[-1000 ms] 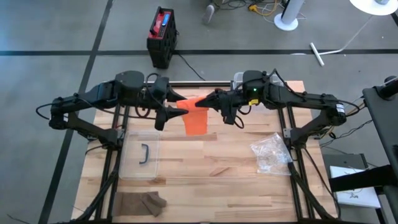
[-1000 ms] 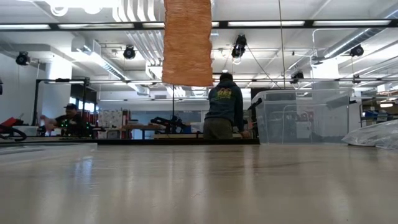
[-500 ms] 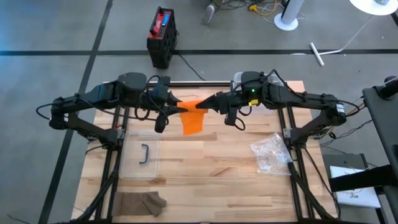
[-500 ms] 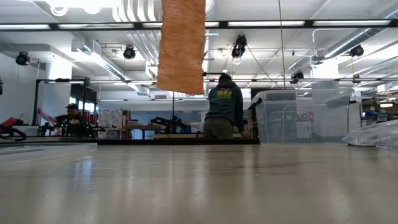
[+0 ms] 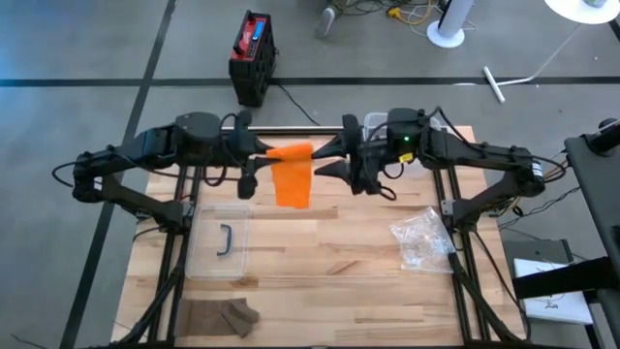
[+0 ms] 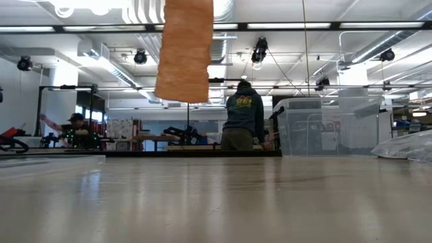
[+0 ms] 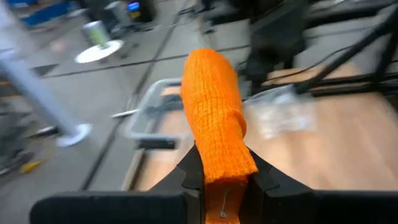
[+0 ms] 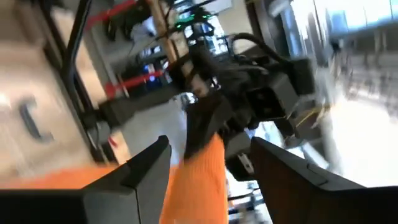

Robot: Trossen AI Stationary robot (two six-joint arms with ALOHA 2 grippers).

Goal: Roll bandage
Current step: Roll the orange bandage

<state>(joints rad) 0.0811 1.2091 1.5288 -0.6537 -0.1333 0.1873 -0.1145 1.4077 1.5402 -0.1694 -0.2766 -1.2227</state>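
Observation:
The orange bandage (image 5: 293, 179) hangs in the air over the far middle of the table, with my left gripper (image 5: 263, 157) shut on it from the table's left. The low view shows its strip (image 6: 182, 50) hanging down, the lower end (image 6: 181, 94) well above the tabletop. My right gripper (image 5: 327, 161) stands open just to the right of the bandage's upper part. In the right wrist view the orange strip (image 8: 196, 180) lies between its spread fingers; I cannot tell whether they touch it. My left gripper pinches the bandage's upper end (image 7: 221, 167) between its two fingers (image 7: 194, 171). The fingers come nearly level from the table's left. Beyond the fingers a bulged orange part (image 7: 211, 99) sticks out, and the strip hangs slack below, clear of the table.
A clear flat lid with a dark handle (image 5: 223, 240) lies near the left. A crumpled clear plastic bag (image 5: 421, 242) lies at the right, and a brown cloth (image 5: 218, 315) at the near left. A clear bin (image 6: 331, 128) and people show beyond the table.
My left gripper has shut on the bandage's upper end and rolled its wrist. My right gripper has rolled and opened, letting go of the bandage. The hanging strip has swung a little toward the table's left and stays clear of the table.

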